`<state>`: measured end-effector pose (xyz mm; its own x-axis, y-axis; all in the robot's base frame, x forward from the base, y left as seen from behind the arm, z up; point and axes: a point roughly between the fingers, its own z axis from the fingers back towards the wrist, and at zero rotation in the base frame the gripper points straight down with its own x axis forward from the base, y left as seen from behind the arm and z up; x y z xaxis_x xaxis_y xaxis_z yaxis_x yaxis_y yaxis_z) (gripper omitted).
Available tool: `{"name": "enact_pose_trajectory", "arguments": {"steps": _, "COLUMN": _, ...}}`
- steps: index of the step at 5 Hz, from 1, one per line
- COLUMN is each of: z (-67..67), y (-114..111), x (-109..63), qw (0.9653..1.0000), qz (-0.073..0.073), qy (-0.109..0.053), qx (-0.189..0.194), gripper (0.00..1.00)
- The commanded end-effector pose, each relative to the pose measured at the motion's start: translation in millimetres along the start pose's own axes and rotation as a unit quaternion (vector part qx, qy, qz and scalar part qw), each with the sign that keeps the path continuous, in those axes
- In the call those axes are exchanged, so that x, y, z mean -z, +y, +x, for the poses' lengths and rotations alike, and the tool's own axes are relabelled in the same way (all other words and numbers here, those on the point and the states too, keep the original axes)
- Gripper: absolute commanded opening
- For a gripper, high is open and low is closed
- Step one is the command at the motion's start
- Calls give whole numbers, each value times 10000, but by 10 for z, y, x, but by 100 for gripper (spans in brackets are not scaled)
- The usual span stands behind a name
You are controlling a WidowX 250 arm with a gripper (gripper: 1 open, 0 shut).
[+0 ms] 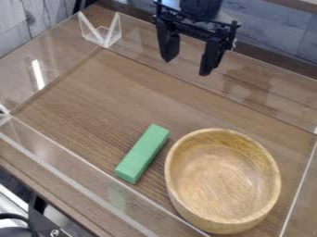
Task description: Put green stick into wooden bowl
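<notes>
Your stick (144,153) lies flat on the desk (99,102), its long axis running from about 7 o'clock to 1 o'clock, the far end pointing up toward the claw. It sits just beside the bowl (224,179), at the bowl's 9 o'clock, outside the rim; you cannot tell whether the two touch. The bowl stands upright. Your claw (187,51) hangs at the stick's 1 o'clock, well apart from it, fingers pointing down and spread apart, holding nothing. Clear walls (56,162) fence the desk on all sides. Nothing lies between claw and stick.
</notes>
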<state>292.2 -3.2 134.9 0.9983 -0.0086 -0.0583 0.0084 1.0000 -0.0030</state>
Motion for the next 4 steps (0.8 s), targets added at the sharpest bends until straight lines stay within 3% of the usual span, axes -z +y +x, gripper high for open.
{"name": "enact_pose_trajectory", "arguments": {"steps": 1, "z": -59, "y": -49, "x": 146, "qw": 9999, "qz": -10, "qy": 72, "qx": -127, "gripper": 100}}
{"name": "enact_pose_trajectory", "arguments": {"steps": 2, "z": -234, "y": -46, "x": 369, "qw": 9996, "qz": -9, "qy": 59, "qx": -272, "gripper": 100}}
{"name": "enact_pose_trajectory", "arguments": {"steps": 3, "z": -406, "y": -95, "x": 425, "qw": 9993, "qz": 21, "qy": -199, "qx": -309, "gripper": 100}}
{"name": "enact_pose_trajectory", "arguments": {"steps": 4, "z": -483, "y": -145, "x": 403, "qw": 9985, "qz": 51, "qy": -381, "qx": -399, "gripper": 100}}
